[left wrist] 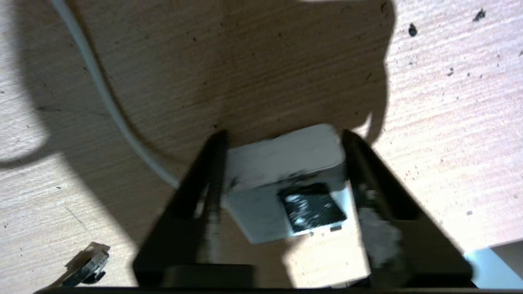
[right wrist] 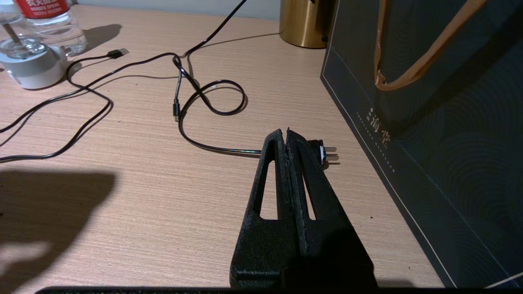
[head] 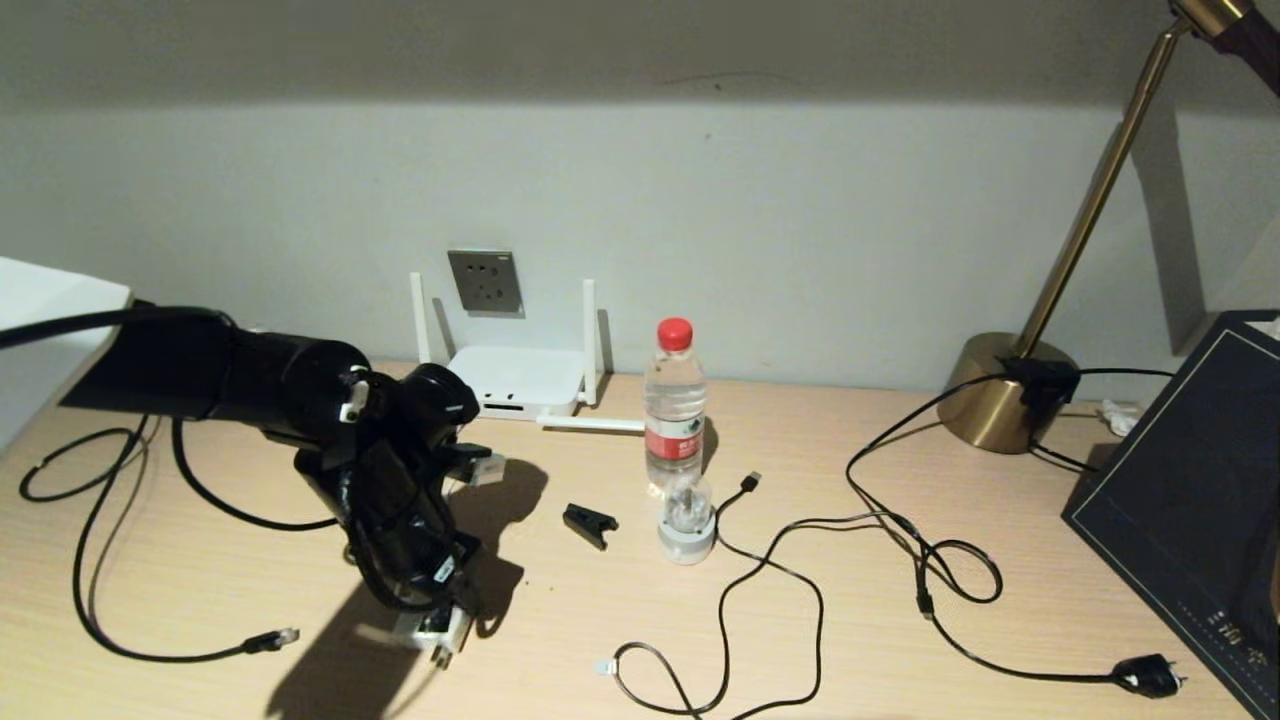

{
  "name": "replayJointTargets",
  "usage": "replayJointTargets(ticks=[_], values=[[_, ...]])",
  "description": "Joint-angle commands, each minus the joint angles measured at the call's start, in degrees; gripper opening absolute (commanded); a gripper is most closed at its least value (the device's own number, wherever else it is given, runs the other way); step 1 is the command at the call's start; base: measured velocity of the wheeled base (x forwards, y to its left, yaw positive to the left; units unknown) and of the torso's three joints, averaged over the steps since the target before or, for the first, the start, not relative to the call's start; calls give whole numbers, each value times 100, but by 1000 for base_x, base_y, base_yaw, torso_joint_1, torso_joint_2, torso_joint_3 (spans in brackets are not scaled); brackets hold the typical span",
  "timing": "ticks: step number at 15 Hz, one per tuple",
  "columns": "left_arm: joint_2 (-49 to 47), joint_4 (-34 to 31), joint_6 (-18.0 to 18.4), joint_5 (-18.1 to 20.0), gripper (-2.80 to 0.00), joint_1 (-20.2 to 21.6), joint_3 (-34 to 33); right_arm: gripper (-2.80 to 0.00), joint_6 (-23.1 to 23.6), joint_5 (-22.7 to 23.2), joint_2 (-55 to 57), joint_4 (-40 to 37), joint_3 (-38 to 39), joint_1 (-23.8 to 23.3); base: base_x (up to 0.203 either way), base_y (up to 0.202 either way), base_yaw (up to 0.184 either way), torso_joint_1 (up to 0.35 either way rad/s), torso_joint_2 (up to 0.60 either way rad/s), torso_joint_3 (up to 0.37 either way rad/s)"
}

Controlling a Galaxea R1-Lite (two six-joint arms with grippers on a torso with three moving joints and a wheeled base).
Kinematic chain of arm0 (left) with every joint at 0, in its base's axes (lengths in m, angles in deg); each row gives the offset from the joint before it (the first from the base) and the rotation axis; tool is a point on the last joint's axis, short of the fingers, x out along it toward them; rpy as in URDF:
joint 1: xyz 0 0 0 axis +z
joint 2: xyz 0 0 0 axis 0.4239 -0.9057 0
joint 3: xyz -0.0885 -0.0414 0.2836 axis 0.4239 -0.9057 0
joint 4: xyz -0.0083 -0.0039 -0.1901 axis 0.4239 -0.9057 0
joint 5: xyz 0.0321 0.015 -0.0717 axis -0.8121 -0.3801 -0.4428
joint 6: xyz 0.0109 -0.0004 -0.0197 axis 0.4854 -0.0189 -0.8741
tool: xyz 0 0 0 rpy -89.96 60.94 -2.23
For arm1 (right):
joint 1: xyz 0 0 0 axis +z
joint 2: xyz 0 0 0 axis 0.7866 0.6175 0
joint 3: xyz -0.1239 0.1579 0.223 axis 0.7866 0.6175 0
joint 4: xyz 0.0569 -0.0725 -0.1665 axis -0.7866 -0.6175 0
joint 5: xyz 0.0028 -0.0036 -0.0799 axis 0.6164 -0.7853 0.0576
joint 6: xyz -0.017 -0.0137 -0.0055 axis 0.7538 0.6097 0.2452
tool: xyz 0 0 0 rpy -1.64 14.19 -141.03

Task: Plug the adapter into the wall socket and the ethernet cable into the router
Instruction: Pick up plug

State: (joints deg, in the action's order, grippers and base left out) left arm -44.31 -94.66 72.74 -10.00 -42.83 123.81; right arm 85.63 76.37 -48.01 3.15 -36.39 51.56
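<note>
The adapter (head: 432,630) (left wrist: 282,163), a white cube with a dark label, sits on the wooden desk near its front left. My left gripper (head: 445,610) (left wrist: 282,136) points down over it, its black fingers (left wrist: 214,163) closing on two opposite sides. The adapter's thin white cord (left wrist: 102,90) trails away across the desk. The ethernet cable (head: 85,590) loops at the far left, and its clip plug (head: 272,638) (left wrist: 88,261) lies close to that gripper. The grey wall socket (head: 485,281) sits on the wall above the white router (head: 520,378). My right gripper (right wrist: 286,132) is shut, empty, over the desk's right side.
A water bottle (head: 675,400), a small white-based glass dome (head: 686,520) and a black clip (head: 590,525) stand mid-desk. A thin USB cable (head: 750,482) and the lamp cord with its black plug (head: 1150,677) (right wrist: 322,152) sprawl to the right. A brass lamp (head: 1000,390) and a dark bag (head: 1190,500) stand at the right.
</note>
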Motion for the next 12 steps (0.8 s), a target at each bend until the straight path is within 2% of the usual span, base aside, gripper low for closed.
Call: replayJointTargets(ticks=[1,5,9,12], values=[[70,101,5,3,-280,-9,-195,-280,4,3,9,3,26,3,0,0,0,0,0,0],[490,120,-26,-25,-280,-24,-183,-280,4,3,9,3,26,4,0,0,0,0,0,0],[1413,110,-528,-291,-280,-81,-302,-280,4,3,9,3,26,-5,0,0,0,0,0,0],[1879,-81,-551,-324,-280,22,-371,-280,4,3,9,3,26,-3,0,0,0,0,0,0]])
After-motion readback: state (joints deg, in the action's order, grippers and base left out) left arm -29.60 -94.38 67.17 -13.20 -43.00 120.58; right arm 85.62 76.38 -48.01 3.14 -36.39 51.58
